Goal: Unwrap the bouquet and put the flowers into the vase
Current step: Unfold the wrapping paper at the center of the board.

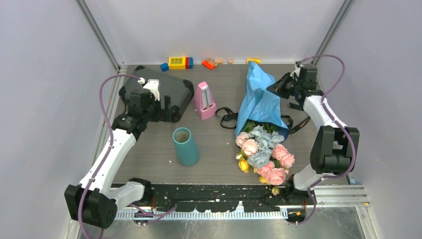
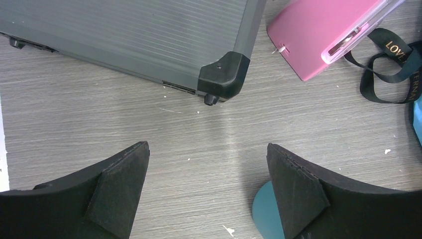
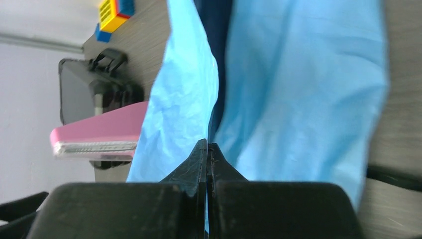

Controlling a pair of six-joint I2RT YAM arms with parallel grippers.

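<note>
A: Big items?
B: Table (image 1: pixel 149 149); grey case (image 1: pixel 166 89) far L; bouquet (image 1: pixel 261 144) lying R of centre, blooms toward near edge, blue wrap (image 1: pixel 259 102) toward back.
A: Mid?
B: Vase (image 1: pixel 185 147) upright, centre-L, apart from bouquet; pink metronome (image 1: pixel 205 99) behind it.
A: Grippers?
B: L gripper (image 2: pixel 206 154) jaws wide apart over table by case corner. R gripper (image 3: pixel 207 147) jaws together, pinching wrap.
A: Small?
B: Black ribbon (image 1: pixel 226 118) beside wrap; blocks (image 1: pixel 178 62) at back.

Table (image 1: pixel 149 149): grey wood-grain top with white flecks scattered on it. Plain pale lilac-grey panels box it in: back wall (image 1: pixel 214 25) behind the table, left wall (image 1: pixel 40 99) and right wall (image 1: pixel 390 99) at its sides. Left post (image 1: pixel 97 32) and right post (image 1: pixel 334 30), both metal, rise from the table's rear corners. Metal rail (image 1: pixel 343 195) along its near edge. Light is even and diffuse, shadows soft.
</note>
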